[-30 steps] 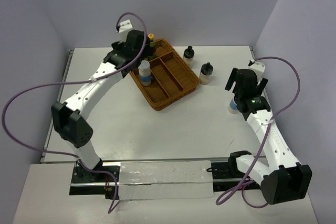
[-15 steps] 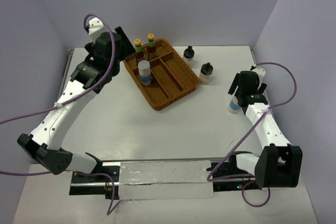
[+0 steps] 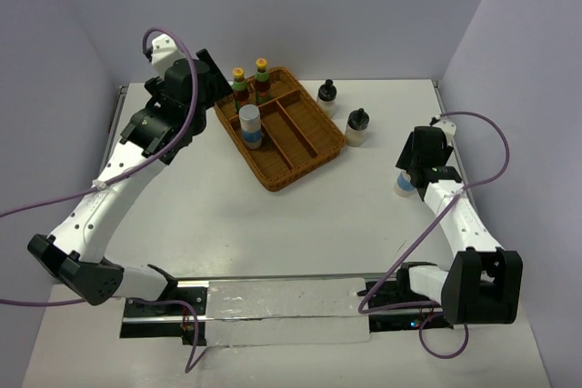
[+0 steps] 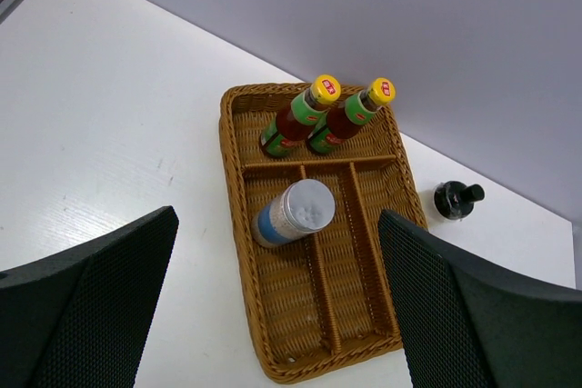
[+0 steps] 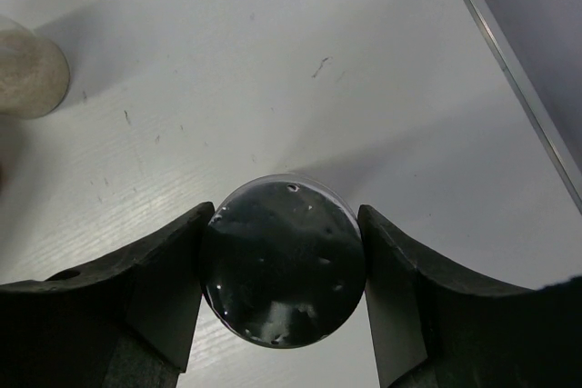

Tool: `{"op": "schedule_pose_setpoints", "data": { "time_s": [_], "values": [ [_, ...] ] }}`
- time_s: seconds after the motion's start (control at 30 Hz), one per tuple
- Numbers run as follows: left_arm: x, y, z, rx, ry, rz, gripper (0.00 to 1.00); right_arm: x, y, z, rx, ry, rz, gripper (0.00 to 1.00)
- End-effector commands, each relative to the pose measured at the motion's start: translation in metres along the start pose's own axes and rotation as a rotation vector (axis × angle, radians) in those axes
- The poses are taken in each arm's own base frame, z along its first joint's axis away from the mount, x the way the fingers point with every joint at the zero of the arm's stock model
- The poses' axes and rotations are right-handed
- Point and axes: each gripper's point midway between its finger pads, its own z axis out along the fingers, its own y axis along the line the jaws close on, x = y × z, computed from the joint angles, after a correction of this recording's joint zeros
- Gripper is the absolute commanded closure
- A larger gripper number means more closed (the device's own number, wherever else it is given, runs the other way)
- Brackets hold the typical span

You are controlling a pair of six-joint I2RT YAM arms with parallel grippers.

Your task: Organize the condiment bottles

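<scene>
A wicker basket [image 3: 273,179] holds two slim yellow-capped bottles [image 3: 239,84] [image 3: 262,74] upright in its far compartment and a white blue-labelled bottle [image 3: 250,126] with a silver cap in its left lane. Two squat black-capped bottles [image 3: 327,95] [image 3: 358,127] stand on the table right of the basket. My left gripper [image 4: 277,217] hangs open high above the basket [image 4: 238,252], nothing between its fingers. At the right side of the table my right gripper [image 5: 284,265] is shut on another white blue-labelled bottle [image 3: 404,184]; both pads press the sides of its silver cap [image 5: 284,261].
The table's right edge rail [image 5: 509,79] runs close behind the held bottle. A pale squat bottle [image 5: 32,74] shows at the upper left of the right wrist view. The basket's middle and right lanes [image 4: 364,261] hold nothing.
My right gripper has closed on the white bottle at the right. The left arm swung left away from the basket's far corner within the last second, still open.
</scene>
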Motion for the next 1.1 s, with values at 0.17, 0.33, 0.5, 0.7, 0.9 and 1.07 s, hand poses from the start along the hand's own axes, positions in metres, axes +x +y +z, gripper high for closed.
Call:
{"op": "schedule_pose_setpoints", "data": {
  "time_s": [0.17, 0.33, 0.5, 0.7, 0.9, 1.07],
  "values": [
    [-0.009, 0.018, -0.013, -0.046, -0.014, 0.005, 0.0, -0.08, 0.022, -0.065, -0.172, -0.246, 0.082, 0.8],
    [-0.014, 0.033, -0.026, -0.058, -0.029, -0.032, 0.0, -0.117, 0.083, -0.124, -0.419, -0.313, 0.039, 0.85],
    [-0.024, 0.053, -0.038, -0.107, -0.056, -0.077, 0.0, -0.12, 0.185, -0.19, -0.692, -0.31, -0.079, 0.86],
    [-0.04, 0.071, -0.058, -0.126, -0.09, -0.13, 0.01, -0.101, 0.278, -0.222, -0.837, -0.278, -0.169, 0.85],
    [-0.058, 0.082, -0.081, -0.087, -0.133, -0.187, 0.0, -0.074, 0.336, -0.229, -0.913, -0.243, -0.224, 0.86],
    [-0.057, 0.088, -0.082, -0.106, -0.128, -0.183, 0.01, -0.044, 0.359, -0.219, -0.904, -0.205, -0.275, 0.86]
  ]
}}
